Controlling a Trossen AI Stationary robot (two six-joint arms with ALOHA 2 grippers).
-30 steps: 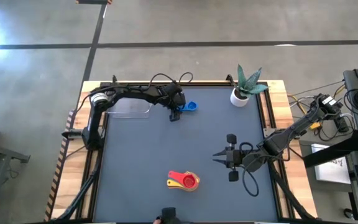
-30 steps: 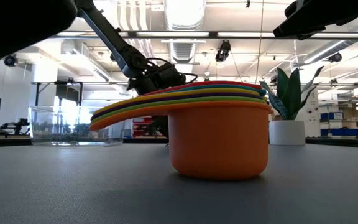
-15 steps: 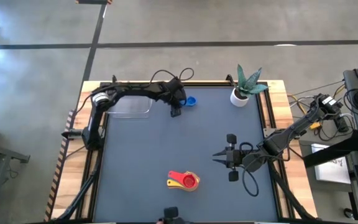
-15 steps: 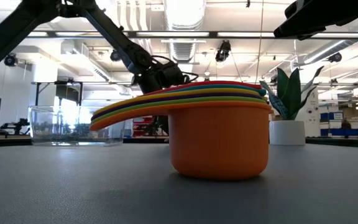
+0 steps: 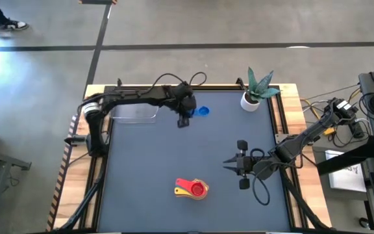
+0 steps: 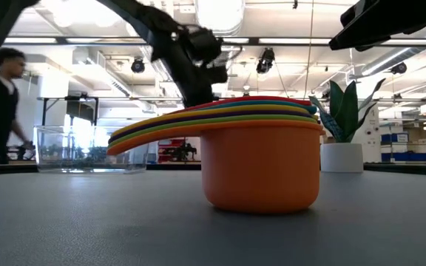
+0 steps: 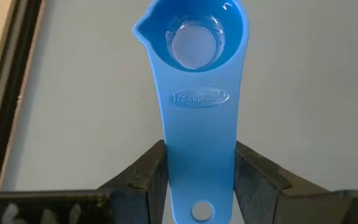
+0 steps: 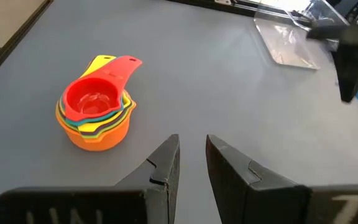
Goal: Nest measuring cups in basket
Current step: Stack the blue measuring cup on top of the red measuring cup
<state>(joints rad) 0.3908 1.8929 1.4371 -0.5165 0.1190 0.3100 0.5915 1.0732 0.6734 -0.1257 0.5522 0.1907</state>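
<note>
Gray table [image 5: 148,169] — nested cups [image 5: 192,188], basket [image 5: 135,114], plant pot [image 5: 250,101].

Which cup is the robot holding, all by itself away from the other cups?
The blue cup. The left tool pinches its flat handle near the clear basket. The other cups sit nested in one stack, red on top, orange at the bottom.

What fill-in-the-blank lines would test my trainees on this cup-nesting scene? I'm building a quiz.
1. The left gripper is shut on the handle of the ____ cup.
2. The top cup of the nested stack is ____.
3. The bottom, largest cup of that stack is ____.
4. The basket holds ____ cups.

Missing words: blue; red; orange; no
</note>
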